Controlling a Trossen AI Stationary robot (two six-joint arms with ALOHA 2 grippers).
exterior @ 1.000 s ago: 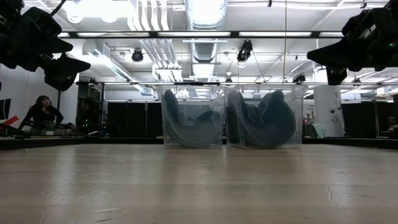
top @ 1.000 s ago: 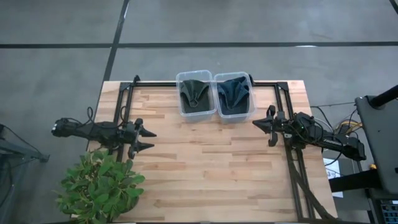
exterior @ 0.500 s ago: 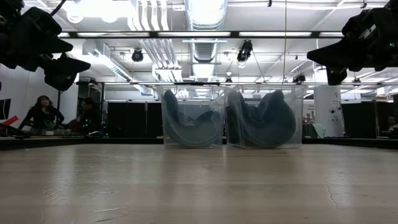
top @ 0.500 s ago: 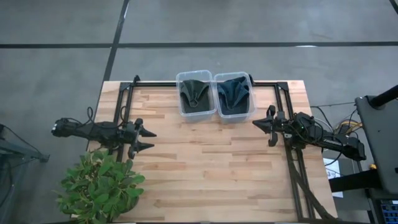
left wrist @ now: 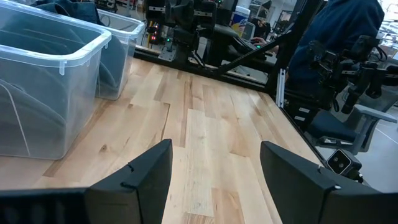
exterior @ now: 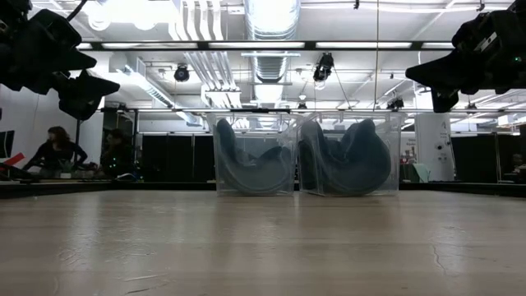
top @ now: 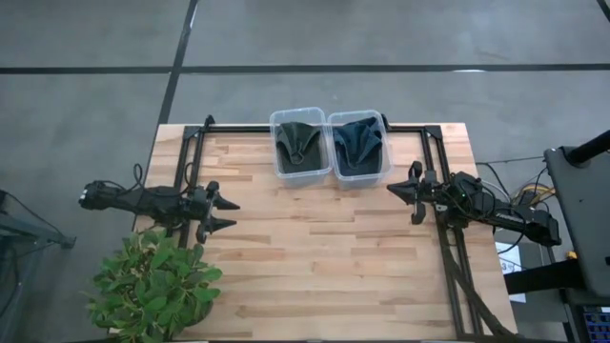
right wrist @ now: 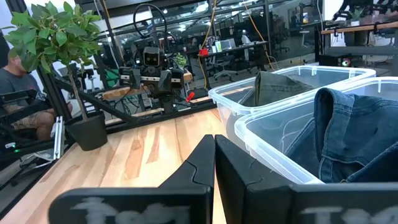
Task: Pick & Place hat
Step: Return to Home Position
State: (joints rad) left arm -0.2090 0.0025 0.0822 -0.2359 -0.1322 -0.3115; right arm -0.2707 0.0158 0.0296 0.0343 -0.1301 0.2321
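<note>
Two clear plastic bins stand side by side at the far middle of the table. A dark olive hat [top: 299,146] lies in the left bin [top: 278,119], and a blue denim hat [top: 358,145] lies in the right bin [top: 383,121]. In the right wrist view the denim hat [right wrist: 348,137] leans against its bin's wall. My left gripper [top: 234,213] hovers open over the table's left side, pointing right, with nothing between its fingers [left wrist: 149,171]. Over the right side, my right gripper [top: 390,190] is shut and empty, pointing left, just near of the right bin.
A potted green plant [top: 152,286] stands at the table's near left corner, close to my left arm. Black frame rails [top: 448,257] run along both table sides. Bare wood [top: 315,257] lies between the arms. People sit in the room beyond [exterior: 57,152].
</note>
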